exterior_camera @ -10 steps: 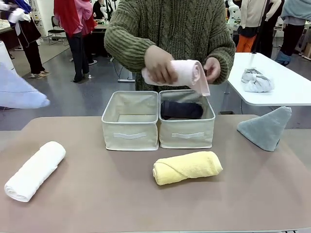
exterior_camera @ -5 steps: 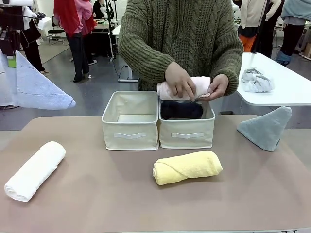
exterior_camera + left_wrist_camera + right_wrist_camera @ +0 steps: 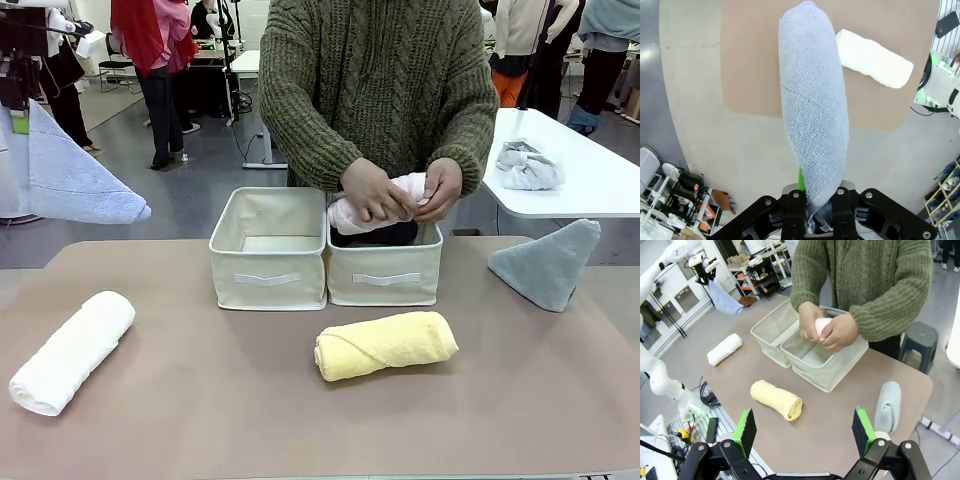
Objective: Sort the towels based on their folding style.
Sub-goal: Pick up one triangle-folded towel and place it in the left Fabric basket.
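My left gripper (image 3: 24, 110) hangs high off the table's left end, shut on the tip of a light blue triangle towel (image 3: 72, 180) that dangles below its jaws (image 3: 812, 100). A person's hands press a pink roll (image 3: 405, 192) into the right bin (image 3: 385, 278), on top of a dark grey roll (image 3: 385, 236). The left bin (image 3: 268, 275) holds nothing. A white roll (image 3: 72, 350) lies at the front left, a yellow roll (image 3: 385, 344) before the bins, and a grey-teal triangle (image 3: 548, 264) stands at the right. My right gripper (image 3: 805, 432) is open, above the table's near side.
A white side table (image 3: 590, 195) at the back right carries a crumpled grey-white cloth (image 3: 528, 165). The person stands right behind the bins, arms over the right one. Other people stand farther back.
The person lowered the pink roll from chest height down into the right bin. My left gripper swung the light blue towel rightwards and now holds nearly still.
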Robot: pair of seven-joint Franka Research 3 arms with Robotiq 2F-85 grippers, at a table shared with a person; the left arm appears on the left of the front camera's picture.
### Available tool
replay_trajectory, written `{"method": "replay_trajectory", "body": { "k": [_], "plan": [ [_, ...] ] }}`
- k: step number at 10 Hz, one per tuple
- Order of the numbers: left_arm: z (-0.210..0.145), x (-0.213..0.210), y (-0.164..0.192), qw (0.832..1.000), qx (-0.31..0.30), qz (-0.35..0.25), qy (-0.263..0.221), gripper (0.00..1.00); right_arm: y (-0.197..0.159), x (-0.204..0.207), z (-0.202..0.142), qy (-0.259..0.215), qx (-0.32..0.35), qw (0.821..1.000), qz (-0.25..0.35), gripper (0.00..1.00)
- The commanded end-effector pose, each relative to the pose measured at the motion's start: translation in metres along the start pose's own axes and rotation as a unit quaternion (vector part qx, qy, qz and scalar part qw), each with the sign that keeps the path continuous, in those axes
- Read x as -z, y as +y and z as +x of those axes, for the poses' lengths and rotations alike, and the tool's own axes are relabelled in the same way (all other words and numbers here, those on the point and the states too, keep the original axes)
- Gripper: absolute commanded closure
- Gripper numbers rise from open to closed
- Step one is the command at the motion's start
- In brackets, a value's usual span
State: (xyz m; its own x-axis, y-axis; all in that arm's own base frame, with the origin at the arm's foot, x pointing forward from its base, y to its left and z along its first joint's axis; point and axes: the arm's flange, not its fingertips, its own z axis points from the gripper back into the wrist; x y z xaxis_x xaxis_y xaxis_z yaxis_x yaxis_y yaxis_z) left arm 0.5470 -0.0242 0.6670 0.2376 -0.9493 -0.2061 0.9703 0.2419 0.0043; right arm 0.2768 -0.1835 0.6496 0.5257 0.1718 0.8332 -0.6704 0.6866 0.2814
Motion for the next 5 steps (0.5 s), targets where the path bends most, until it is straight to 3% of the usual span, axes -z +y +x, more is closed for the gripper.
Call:
{"method": "replay_trajectory", "body": {
  "k": [1, 3, 5],
  "plan": [
    [-0.002, 0.001, -0.006, 1.000, -0.009, 0.002, 0.007, 0.83, -0.001, 0.001, 0.001, 0.000, 0.000, 1.000, 0.005, 0.00],
    [0.000, 0.000, 0.000, 1.000, 0.000, 0.000, 0.000, 0.83, -0.001, 0.001, 0.001, 0.000, 0.000, 1.000, 0.005, 0.00],
    [0.007, -0.046, -0.017, 0.997, 0.030, 0.067, -0.035, 0.83, -0.001, 0.001, 0.001, 0.000, 0.000, 1.000, 0.005, 0.00]
  ]
}}
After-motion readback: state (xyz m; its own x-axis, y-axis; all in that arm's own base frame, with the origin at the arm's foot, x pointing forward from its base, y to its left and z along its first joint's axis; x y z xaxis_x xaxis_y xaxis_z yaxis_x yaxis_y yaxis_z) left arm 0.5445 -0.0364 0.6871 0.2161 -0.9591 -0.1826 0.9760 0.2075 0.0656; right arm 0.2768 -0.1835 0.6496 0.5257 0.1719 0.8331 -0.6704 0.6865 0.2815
